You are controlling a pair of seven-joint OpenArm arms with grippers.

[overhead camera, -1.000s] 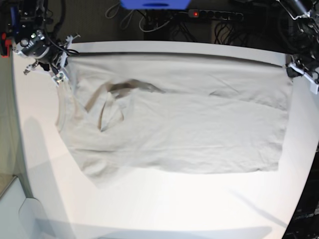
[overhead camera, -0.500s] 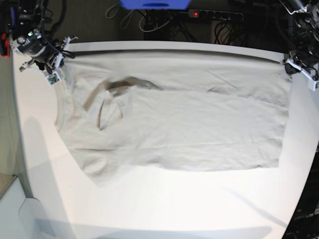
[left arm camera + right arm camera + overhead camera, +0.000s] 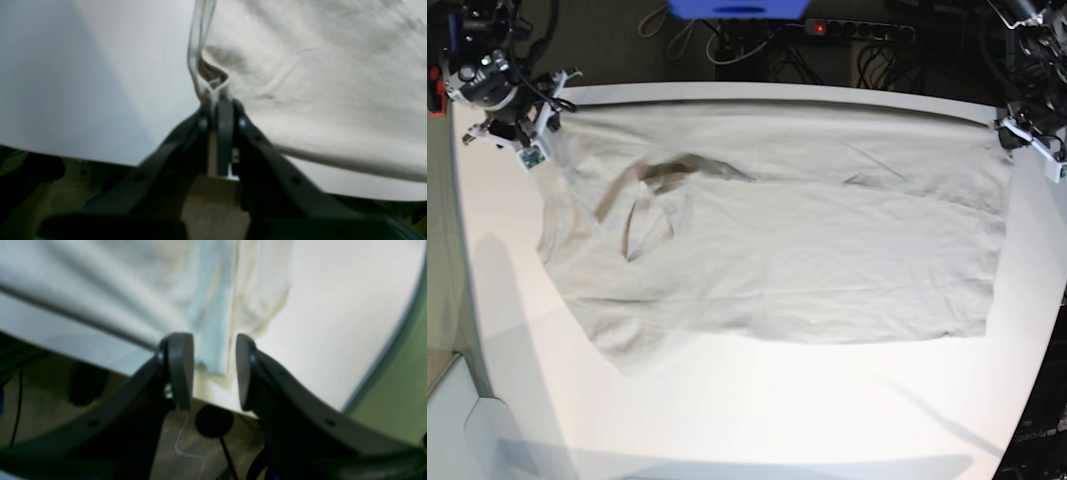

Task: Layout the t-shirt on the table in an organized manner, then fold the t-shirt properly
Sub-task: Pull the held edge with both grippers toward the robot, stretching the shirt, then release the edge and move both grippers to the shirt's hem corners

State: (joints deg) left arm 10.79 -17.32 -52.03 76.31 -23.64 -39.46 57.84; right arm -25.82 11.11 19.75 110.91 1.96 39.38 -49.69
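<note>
the t-shirt (image 3: 777,235) lies spread out flat across the far half of the white table (image 3: 757,410), its neck opening toward the left of the base view and its hem toward the right, with a few low wrinkles near the collar. the left gripper (image 3: 218,103), at the far right corner of the cloth in the base view, has its jaws pressed together on a pinch of the hem, which stands up in a small fold just above the tips. the right gripper (image 3: 213,370), at the far left corner by the table edge, has its jaws spread apart, with the edge of the shirt lying in the gap between the two pads and neither pad clearly pressing it.
</note>
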